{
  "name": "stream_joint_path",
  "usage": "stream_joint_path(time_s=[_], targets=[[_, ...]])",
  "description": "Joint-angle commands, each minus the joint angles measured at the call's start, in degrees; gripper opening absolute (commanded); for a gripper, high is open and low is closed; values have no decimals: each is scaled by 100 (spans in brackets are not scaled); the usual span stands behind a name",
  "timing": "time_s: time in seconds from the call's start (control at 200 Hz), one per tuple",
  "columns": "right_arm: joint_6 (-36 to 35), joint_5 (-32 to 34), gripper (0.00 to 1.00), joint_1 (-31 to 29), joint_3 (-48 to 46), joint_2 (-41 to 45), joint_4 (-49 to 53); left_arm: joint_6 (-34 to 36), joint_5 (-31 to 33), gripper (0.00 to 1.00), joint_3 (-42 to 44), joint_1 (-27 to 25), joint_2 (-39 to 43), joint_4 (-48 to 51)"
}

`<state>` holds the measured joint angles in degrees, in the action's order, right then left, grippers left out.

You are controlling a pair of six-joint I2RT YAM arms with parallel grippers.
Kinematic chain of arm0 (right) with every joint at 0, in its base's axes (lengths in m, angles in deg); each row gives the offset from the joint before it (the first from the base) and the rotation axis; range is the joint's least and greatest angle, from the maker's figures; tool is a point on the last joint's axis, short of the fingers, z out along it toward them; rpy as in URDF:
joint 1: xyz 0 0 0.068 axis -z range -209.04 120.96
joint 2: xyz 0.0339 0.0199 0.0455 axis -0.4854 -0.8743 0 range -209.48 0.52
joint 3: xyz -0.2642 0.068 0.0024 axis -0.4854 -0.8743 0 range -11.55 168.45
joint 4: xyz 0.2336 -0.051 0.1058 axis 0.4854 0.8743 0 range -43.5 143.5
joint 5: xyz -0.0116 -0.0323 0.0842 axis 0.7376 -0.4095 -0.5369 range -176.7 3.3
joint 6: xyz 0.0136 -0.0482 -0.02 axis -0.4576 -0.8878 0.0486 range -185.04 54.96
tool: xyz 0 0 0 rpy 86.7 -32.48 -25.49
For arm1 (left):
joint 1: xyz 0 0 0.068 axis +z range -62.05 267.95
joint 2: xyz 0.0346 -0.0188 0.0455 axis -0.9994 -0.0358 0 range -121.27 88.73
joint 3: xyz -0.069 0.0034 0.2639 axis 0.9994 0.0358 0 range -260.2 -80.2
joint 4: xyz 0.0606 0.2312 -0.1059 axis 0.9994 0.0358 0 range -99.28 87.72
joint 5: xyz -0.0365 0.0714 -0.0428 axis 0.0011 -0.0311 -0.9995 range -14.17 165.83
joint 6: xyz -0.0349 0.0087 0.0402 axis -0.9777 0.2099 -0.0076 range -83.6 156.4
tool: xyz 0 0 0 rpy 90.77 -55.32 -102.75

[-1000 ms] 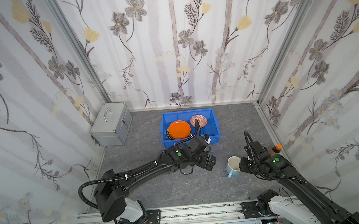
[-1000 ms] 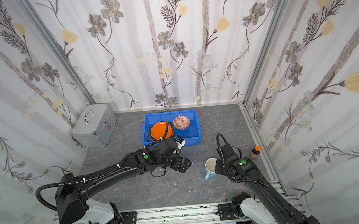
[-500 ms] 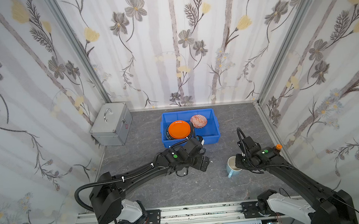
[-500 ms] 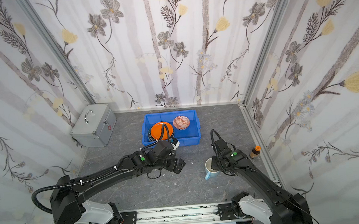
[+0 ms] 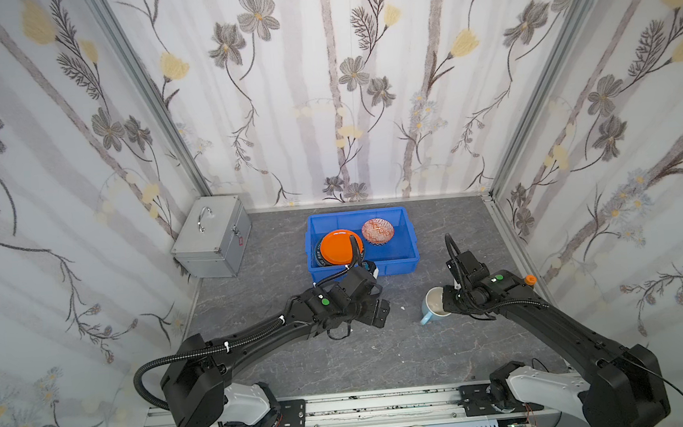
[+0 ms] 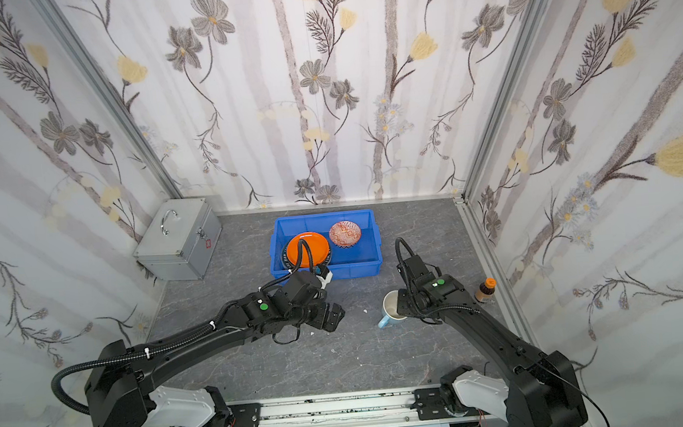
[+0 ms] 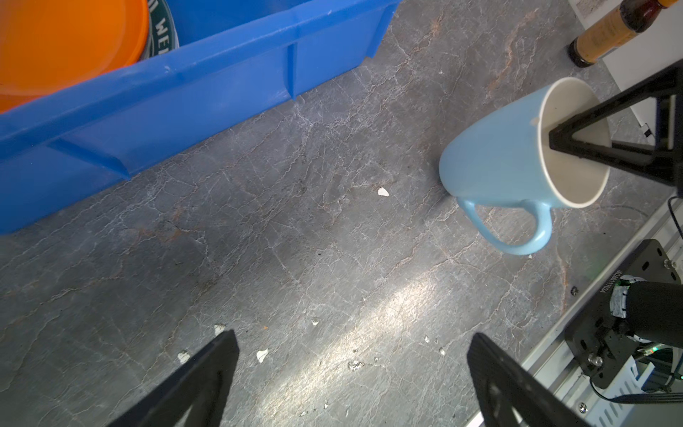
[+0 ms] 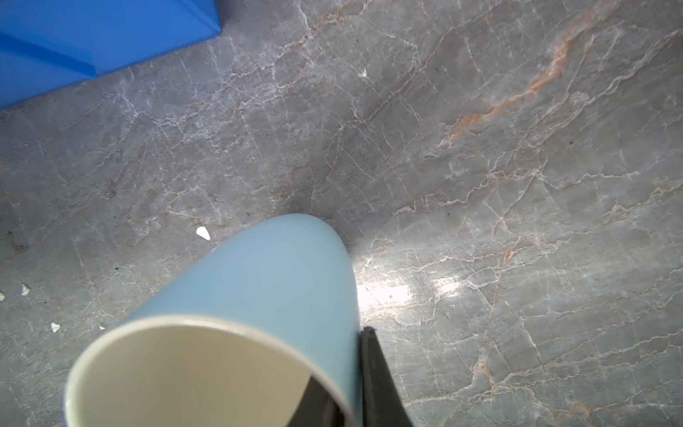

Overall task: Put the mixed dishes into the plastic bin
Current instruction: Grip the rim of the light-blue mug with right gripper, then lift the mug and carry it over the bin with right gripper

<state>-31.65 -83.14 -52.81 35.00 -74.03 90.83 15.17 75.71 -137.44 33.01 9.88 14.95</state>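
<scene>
Grasp step: right claw (image 8: 349, 384) clamped on the wall of the pale blue ceramic mug (image 7: 491, 159), one finger inside, just off the grey marbled table (image 7: 295, 258) near the front corner of the bright blue rectangular plastic bin (image 5: 394, 265). Left claw (image 7: 351, 340) spread wide, empty. Next, likely: lift above the rim, carry across.

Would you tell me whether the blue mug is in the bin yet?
Out: the mug is held just off the table, apart from the bin.
</scene>
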Motion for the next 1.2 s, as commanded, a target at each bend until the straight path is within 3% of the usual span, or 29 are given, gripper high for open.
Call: stream_joint_path(time_s=[0.0, 0.275, 0.505, 1.194], targets=[[-67, -32, 11, -5, 240, 51, -134, -29, 217, 100, 86, 82, 181, -78], [-192, -9, 10, -5, 995, 161, 31, -159, 477, 100, 344, 303, 644, -99], [-448, -79, 10, -5, 1937, -384, -77, -153, 596, 100, 320, 444, 980, 51], [-1368, -274, 10, 107, 5426, -4011, 280, -213, 928, 100, 473, 874, 1426, 397]])
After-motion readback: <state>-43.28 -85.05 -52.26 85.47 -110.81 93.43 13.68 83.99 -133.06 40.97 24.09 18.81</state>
